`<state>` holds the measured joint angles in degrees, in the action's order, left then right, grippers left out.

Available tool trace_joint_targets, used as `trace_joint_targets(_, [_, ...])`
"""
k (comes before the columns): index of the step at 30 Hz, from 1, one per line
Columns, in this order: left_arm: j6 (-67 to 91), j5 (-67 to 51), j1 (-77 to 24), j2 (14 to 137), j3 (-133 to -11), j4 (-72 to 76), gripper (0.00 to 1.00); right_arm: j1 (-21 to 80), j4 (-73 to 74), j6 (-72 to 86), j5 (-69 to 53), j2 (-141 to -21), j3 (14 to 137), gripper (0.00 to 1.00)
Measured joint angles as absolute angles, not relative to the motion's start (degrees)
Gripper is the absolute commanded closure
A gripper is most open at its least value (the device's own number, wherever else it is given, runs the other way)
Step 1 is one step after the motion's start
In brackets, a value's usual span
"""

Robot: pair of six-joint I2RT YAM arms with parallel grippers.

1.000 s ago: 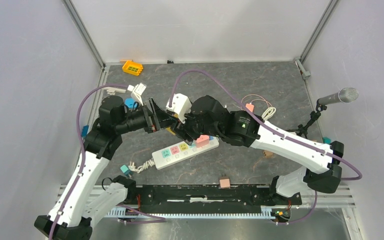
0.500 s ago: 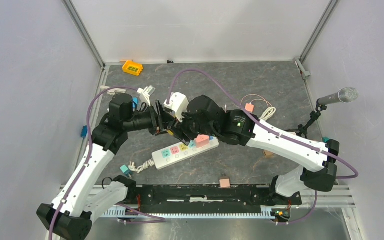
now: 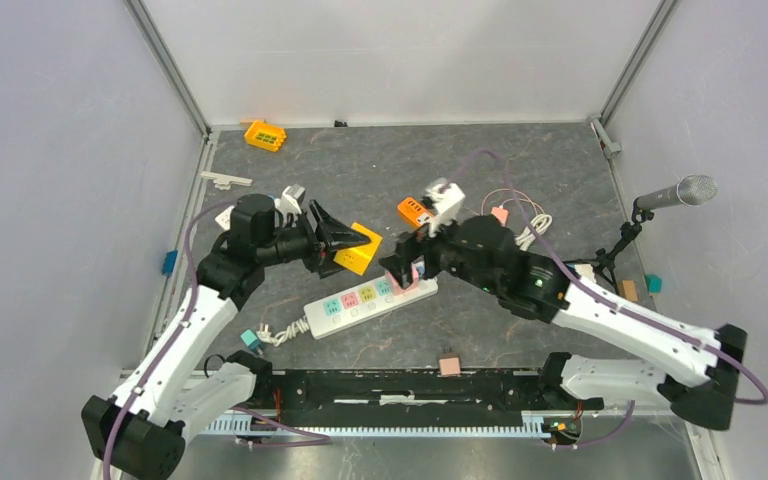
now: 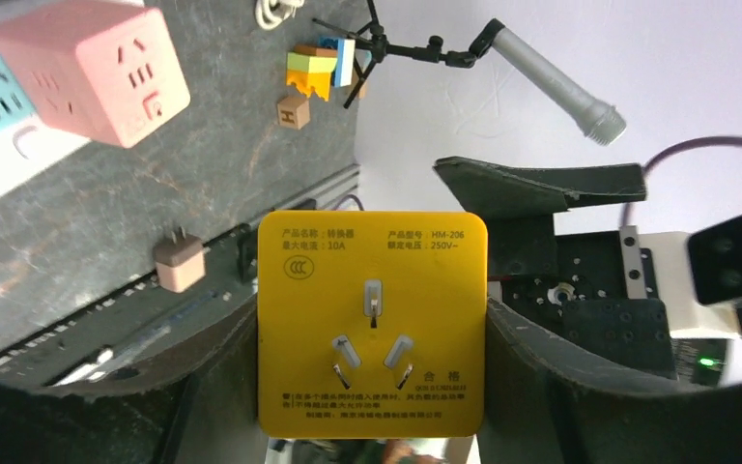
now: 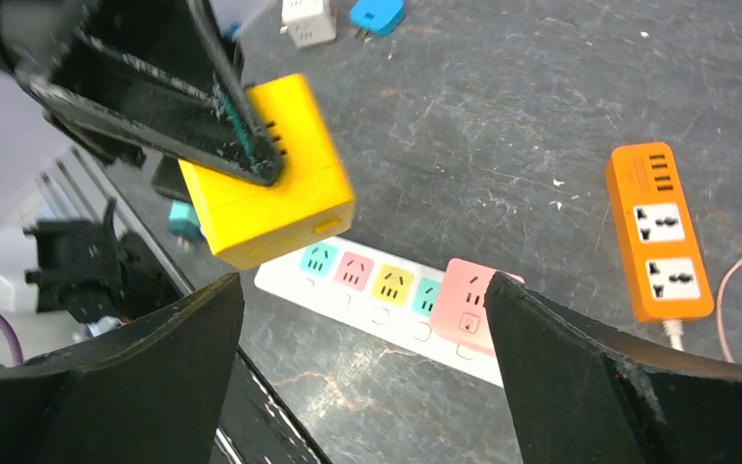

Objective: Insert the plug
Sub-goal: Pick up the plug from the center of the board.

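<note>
The left gripper point(image 3: 343, 243) has its jaws pinching the yellow plug point(image 4: 372, 324) by two opposite sides, holding it in the air just beyond the far side of the white power strip point(image 3: 335, 308). The right gripper point(image 5: 362, 290) hovers over the strip's right end, jaws spread wide with nothing between them. A pink cube adapter point(image 5: 469, 304) sits on that end.

The main risk, as I judge it, is orientation. The plug's three prongs face back toward the left wrist rather than down at the strip, so it cannot go straight in. It would need turning or passing to the other jaws, and a smooth cube could slip or twist during either. Misaligned prongs (three flat ones, angled) would jam against the socket face instead of entering. The strip lies loose, so a push could slide or tip it unless something steadies it. The pink cube also crowds the neighbouring sockets, so the yellow body may collide with it.

The surface point(image 3: 520, 160) is dark and stone-patterned. An orange power strip point(image 5: 659, 232) lies beyond the white strip's right end, a small pink charger point(image 3: 449, 364) on its near side, and an orange block point(image 3: 265, 134) far beyond its left end. A microphone point(image 3: 675, 192) stands well to the strip's right. Pale grey walls and metal framing enclose everything.
</note>
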<state>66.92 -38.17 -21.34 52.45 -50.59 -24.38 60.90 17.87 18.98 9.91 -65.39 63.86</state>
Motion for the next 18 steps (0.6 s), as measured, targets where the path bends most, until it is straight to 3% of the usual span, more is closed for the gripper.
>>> trace_joint_targets(8, [93.3, -39.5, -21.4, 51.3, -34.6, -7.9, 0.98, 55.3, 0.2, 32.0, 7.2, -54.1, 45.9, 0.02])
trace_joint_targets(12, [106.7, -37.6, -21.4, 46.2, -27.2, 0.0, 0.98, 55.3, -5.1, 34.3, 2.7, -56.4, 45.0, 0.02])
trace_joint_targets(18, [114.8, -34.3, -21.4, 41.1, -19.6, 10.1, 0.98, 55.3, -11.4, 34.4, -5.8, -65.6, 46.3, 0.02])
